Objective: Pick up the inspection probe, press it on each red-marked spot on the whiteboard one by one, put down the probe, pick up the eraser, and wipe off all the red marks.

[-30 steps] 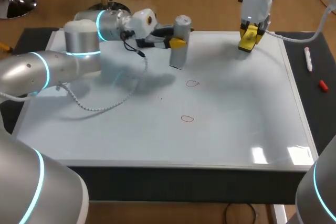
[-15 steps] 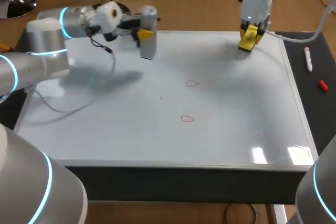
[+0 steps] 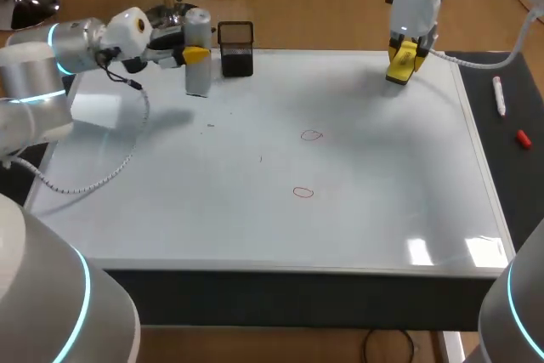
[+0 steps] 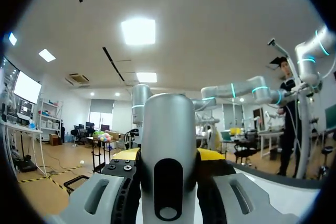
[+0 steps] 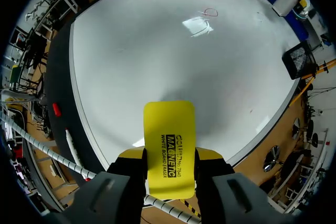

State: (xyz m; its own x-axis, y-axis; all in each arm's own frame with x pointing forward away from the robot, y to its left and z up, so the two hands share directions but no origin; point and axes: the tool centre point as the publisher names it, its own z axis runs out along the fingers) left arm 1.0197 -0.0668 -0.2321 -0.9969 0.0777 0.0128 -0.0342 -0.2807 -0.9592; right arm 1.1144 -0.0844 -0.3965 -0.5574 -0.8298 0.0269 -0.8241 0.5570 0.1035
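Note:
The inspection probe (image 3: 197, 64), a silver cylinder, hangs upright over the whiteboard's (image 3: 382, 210) back left corner. My left gripper (image 3: 192, 55) is shut on it from the side. In the left wrist view the probe (image 4: 168, 145) fills the space between the fingers. My right gripper (image 3: 403, 61) is over the back right of the board, shut on the yellow eraser (image 5: 169, 140). Two red marks, an upper one (image 3: 312, 135) and a lower one (image 3: 303, 192), are drawn near the board's middle, far from both grippers.
A black mesh holder (image 3: 235, 48) stands at the board's back edge, just right of the probe. A marker pen (image 3: 499, 95) and a small red cap (image 3: 523, 138) lie on the dark strip to the right of the board.
My left arm has carried the probe from the board's back middle leftward to the back left corner, uncovering the black holder. The right arm has not moved.

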